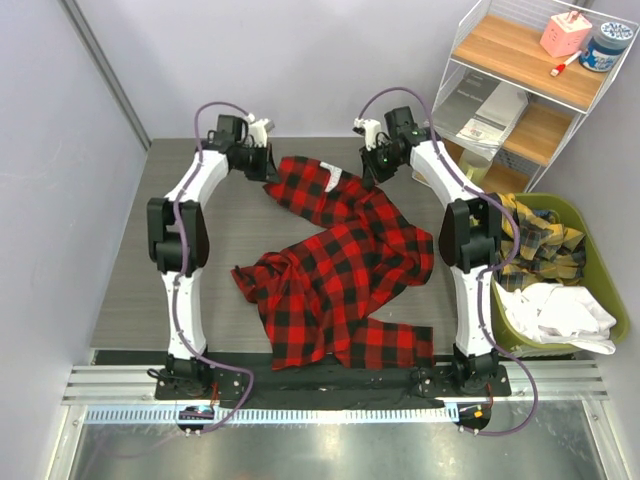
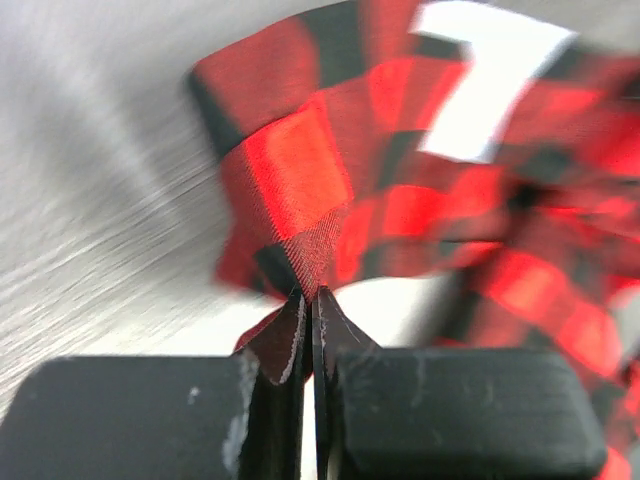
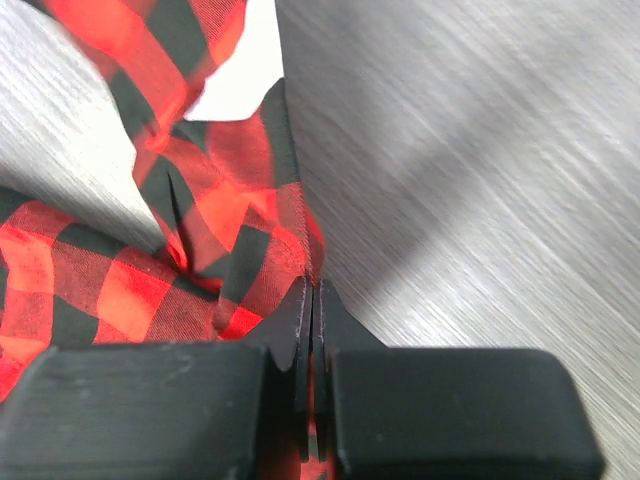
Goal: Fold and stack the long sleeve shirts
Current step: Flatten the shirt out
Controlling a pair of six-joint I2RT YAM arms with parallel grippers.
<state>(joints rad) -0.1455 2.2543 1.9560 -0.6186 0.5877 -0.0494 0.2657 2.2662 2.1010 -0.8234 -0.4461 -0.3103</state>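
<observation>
Red-and-black check shirt (image 1: pixel 340 270) lies crumpled on the grey table (image 1: pixel 180 300). It reaches from the far side, between the two wrists, down to the near edge by the arm bases, with one part trailing off to the near right. The left pincer (image 2: pixel 312 300) is at the shirt's far left corner. Its fingers are pressed together on a thin fold of the cloth nipped between the tips. Beyond them the fabric fans out, blurred, with a white patch (image 2: pixel 485 75) showing on it. The right pincer (image 3: pixel 312 295) is at the far right end of the shirt, also clamped tight on an edge of the flannel. The cloth bunches to its left and bare table lies to its right. To the right of the table stands a green bin (image 1: pixel 603 290) holding a yellow plaid garment (image 1: pixel 540 235) and a white one (image 1: pixel 555 310). A wire shelf rack (image 1: pixel 520 90) stands behind the bin.
</observation>
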